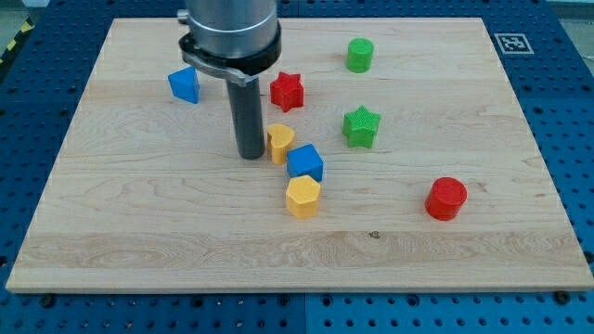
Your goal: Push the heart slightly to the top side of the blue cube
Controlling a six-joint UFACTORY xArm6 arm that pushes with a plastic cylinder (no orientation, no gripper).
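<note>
A yellow heart lies near the board's middle. A blue cube sits just to its lower right, touching or nearly touching it. My tip stands on the board just left of the heart, close to its left side; I cannot tell if it touches. A yellow hexagonal block sits right below the blue cube.
A red star is above the heart. A second blue block is at the upper left. A green star, a green cylinder and a red cylinder lie to the right. The wooden board ends on all sides.
</note>
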